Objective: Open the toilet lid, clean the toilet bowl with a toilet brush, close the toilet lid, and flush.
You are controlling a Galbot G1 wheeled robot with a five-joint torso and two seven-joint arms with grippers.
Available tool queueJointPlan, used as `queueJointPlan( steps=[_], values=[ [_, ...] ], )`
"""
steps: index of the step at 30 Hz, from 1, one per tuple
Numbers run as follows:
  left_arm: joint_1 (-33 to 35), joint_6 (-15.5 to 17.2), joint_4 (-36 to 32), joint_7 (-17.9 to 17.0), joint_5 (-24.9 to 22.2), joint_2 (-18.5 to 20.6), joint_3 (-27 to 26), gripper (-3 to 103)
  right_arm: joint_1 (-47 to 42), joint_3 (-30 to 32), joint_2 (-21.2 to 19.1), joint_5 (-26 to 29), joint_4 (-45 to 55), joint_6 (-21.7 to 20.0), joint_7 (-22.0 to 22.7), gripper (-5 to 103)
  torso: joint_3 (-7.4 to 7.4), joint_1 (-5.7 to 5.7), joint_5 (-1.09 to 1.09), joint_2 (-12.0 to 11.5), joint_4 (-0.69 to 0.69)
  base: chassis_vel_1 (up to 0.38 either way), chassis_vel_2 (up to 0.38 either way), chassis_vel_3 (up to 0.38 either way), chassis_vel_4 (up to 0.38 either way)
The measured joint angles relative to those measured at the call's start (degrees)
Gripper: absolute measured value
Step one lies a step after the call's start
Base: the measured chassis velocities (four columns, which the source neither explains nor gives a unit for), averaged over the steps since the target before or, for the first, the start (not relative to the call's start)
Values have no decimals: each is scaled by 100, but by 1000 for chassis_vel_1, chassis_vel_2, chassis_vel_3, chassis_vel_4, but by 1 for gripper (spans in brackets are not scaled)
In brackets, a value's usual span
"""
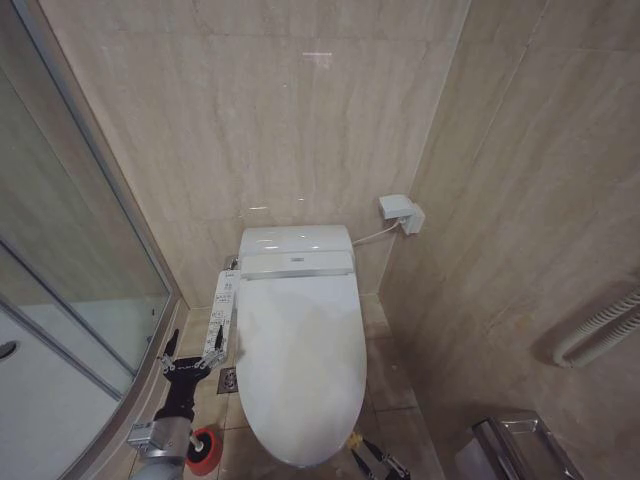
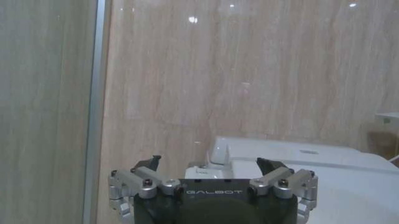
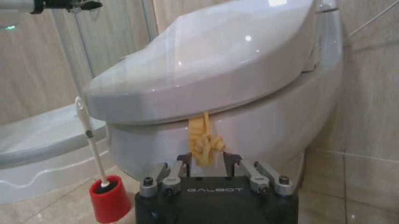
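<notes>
The toilet lid [image 1: 298, 350] [image 3: 206, 56] lies shut over the white toilet bowl [image 3: 262, 126]. A yellow loop [image 3: 204, 142] [image 1: 352, 438] hangs from the lid's front edge. My right gripper [image 3: 206, 159] [image 1: 375, 462] sits low in front of the bowl, closing on that loop's knot. The toilet brush [image 3: 89, 137] stands in its red holder cup [image 3: 109, 203] [image 1: 205, 450] on the floor left of the bowl. My left gripper [image 1: 190, 366] [image 2: 210, 164] hovers open above the brush, beside the button-panel arm [image 1: 222, 310], with nothing between its fingers.
A glass shower enclosure [image 1: 70, 300] and its white tray [image 3: 44, 140] close off the left side. Tiled walls stand behind and to the right. A metal bin [image 1: 520, 445] sits at the lower right, below a white ribbed hose [image 1: 600, 330]. A wall box [image 1: 400, 213] hangs beside the tank.
</notes>
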Motion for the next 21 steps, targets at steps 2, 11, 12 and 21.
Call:
queueJointPlan(
  steps=[2,11,12,21],
  values=[
    [8,-1,-2,-1,1,7,-5,100,31,-6,33,-14,-43,19,-14,38,0,0,0,0,0,0,0,0,0],
    [6,-12,11,-2,12,-8,-11,100,59,-3,49,29,-44,72,-59,40,0,0,0,0,0,0,0,0,0],
    [6,-12,11,-2,12,-8,-11,100,59,-3,49,29,-44,72,-59,40,0,0,0,0,0,0,0,0,0],
    [-43,-10,46,-6,29,-32,14,100,38,4,37,45,-64,118,-94,2,0,0,0,0,0,0,0,0,0]
  ],
)
